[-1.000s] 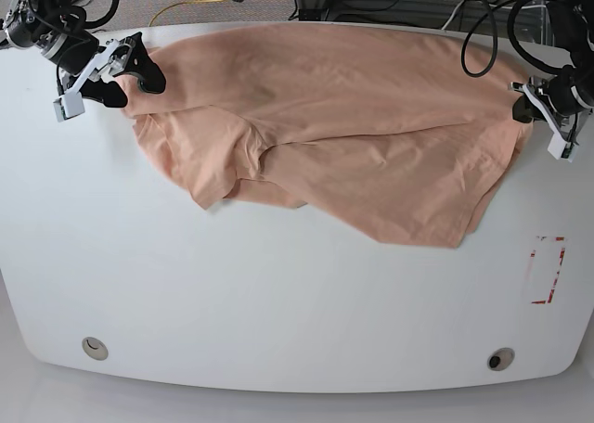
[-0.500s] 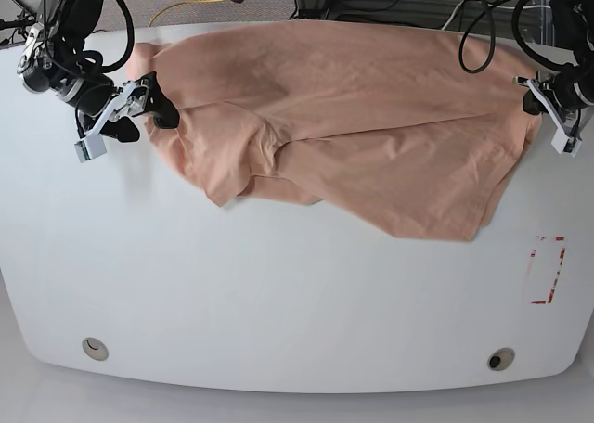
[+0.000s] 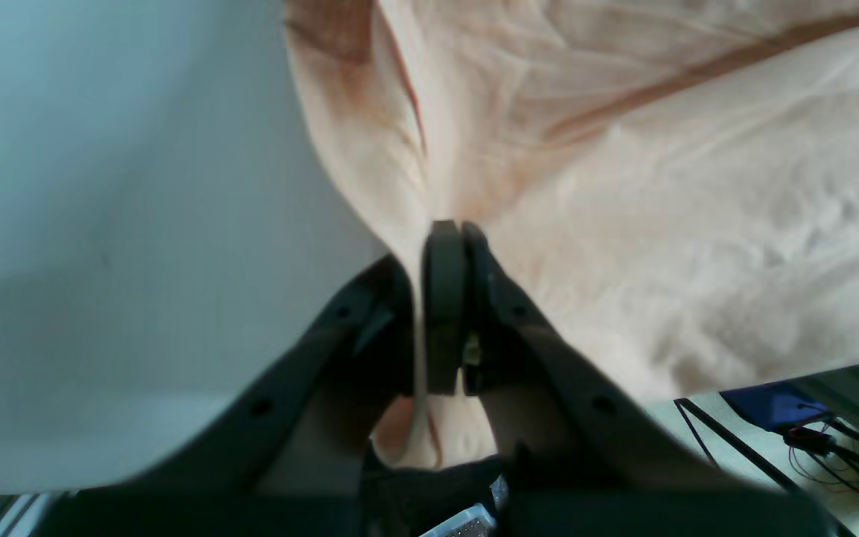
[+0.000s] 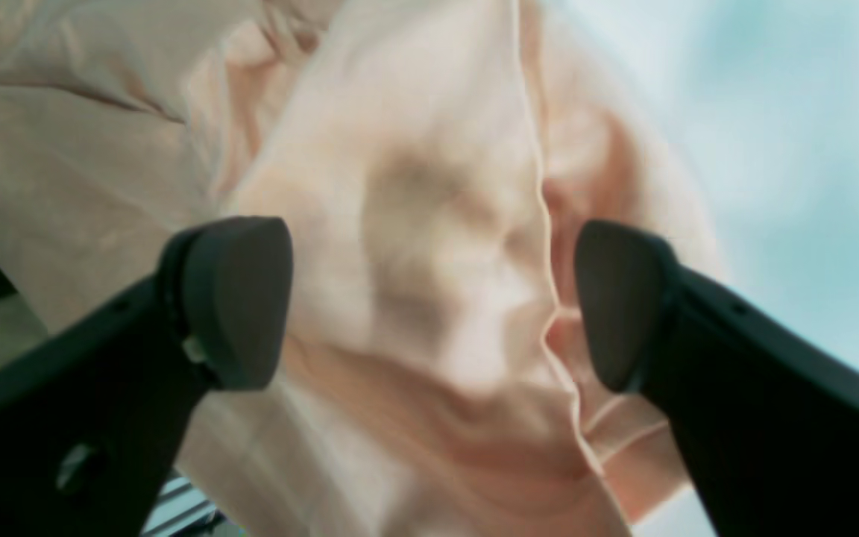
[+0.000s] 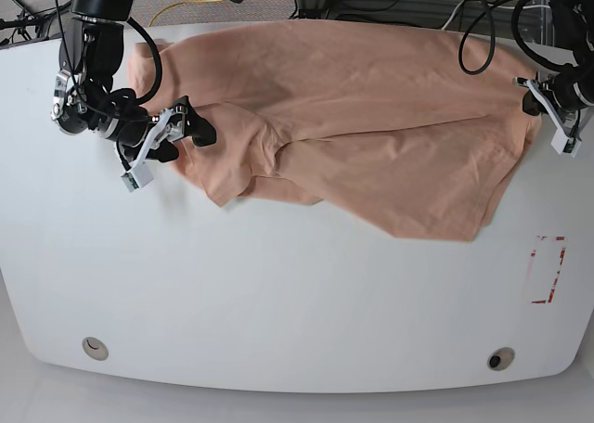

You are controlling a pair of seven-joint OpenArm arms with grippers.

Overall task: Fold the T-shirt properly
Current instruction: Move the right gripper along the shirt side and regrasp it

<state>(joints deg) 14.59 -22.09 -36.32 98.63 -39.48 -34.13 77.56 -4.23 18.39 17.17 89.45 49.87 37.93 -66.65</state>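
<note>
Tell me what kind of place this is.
Probably a robotics lab: a white table carrying a peach T-shirt, two robot arms at its far corners, and loose cables on the floor behind.

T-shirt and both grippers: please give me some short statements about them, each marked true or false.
1. The left gripper is shut on the T-shirt. True.
2. The right gripper is shut. False: its jaws stand wide open over the cloth.
3. The T-shirt is neatly folded into a square. False: it lies spread and wrinkled.
4. The T-shirt lies on a white table. True.
5. A red-outlined rectangle lies under the T-shirt. False: it is apart from it.
</note>
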